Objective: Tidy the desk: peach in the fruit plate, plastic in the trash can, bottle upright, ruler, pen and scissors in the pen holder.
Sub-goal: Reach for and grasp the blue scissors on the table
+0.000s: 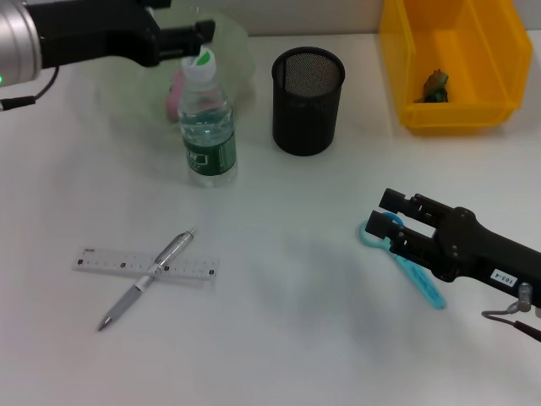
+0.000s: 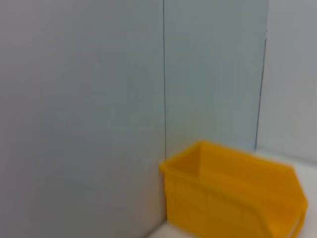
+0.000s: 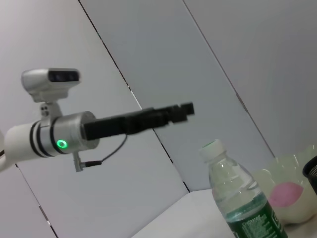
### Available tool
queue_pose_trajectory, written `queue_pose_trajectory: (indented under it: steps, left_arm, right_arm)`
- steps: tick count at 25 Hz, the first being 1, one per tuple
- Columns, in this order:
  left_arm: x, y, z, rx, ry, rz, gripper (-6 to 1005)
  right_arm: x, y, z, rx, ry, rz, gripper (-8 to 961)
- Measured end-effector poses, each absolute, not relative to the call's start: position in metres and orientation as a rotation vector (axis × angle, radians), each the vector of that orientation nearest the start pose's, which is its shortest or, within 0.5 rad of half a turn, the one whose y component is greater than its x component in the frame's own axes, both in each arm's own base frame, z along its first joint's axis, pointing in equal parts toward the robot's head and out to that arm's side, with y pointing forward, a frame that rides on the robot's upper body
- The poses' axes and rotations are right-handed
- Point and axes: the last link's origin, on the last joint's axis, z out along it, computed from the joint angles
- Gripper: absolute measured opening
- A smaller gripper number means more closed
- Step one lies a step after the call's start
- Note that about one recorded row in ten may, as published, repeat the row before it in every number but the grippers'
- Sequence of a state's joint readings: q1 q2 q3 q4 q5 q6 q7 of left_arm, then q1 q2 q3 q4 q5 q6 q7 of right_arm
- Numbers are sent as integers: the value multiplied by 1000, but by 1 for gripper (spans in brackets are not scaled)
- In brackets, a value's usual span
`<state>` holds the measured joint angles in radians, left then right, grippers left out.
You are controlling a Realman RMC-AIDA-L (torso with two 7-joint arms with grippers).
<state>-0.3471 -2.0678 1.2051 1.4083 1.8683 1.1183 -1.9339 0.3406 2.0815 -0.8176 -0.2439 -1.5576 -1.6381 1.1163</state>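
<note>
While the right claw [image 1: 390, 222] hovers over the white desk [image 1: 296, 321], its jaws spread above the handle of the light-blue plastic scissors [image 1: 414, 271] for pickup, the left claw [image 1: 205, 32], grip unclear, hovers above the clear upright water bottle [image 1: 207, 127].

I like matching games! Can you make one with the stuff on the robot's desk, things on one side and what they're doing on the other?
Things:
1. bottle
2. pen
3. scissors
4. peach

States:
A. lying across the ruler
B. under the right gripper
C. standing upright
D. in the fruit plate

Pairs: 1-C, 2-A, 3-B, 4-D
</note>
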Motion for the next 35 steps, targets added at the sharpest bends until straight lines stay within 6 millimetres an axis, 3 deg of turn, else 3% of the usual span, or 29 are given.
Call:
queue_pose_trajectory:
  steps: [7, 8, 11, 13, 22, 29, 35]
  left_arm:
    - [-177, 352, 79, -2449, -464, -768, 740]
    - [-182, 344, 81, -2482, -482, -874, 739]
    - [-187, 336, 80, -2523, -485, -961, 739]
    - [-200, 320, 72, -2598, -446, -1044, 739]
    - [-232, 277, 36, -2807, -302, -1084, 730]
    - [-247, 264, 15, -2866, -356, -1033, 728]
    - [-248, 264, 12, -2864, -364, -1038, 728]
  right_arm:
    - [292, 247, -41, -2421, 899, 1218, 612]
    - [292, 247, -41, -2421, 900, 1218, 612]
    - [292, 247, -41, -2421, 900, 1218, 612]
    - [292, 247, -41, -2421, 900, 1219, 612]
    - [293, 246, -39, -2428, 900, 1218, 612]
    - [293, 251, -32, -2425, 935, 1227, 612]
    - [282, 280, 7, -2499, 1049, 1152, 612]
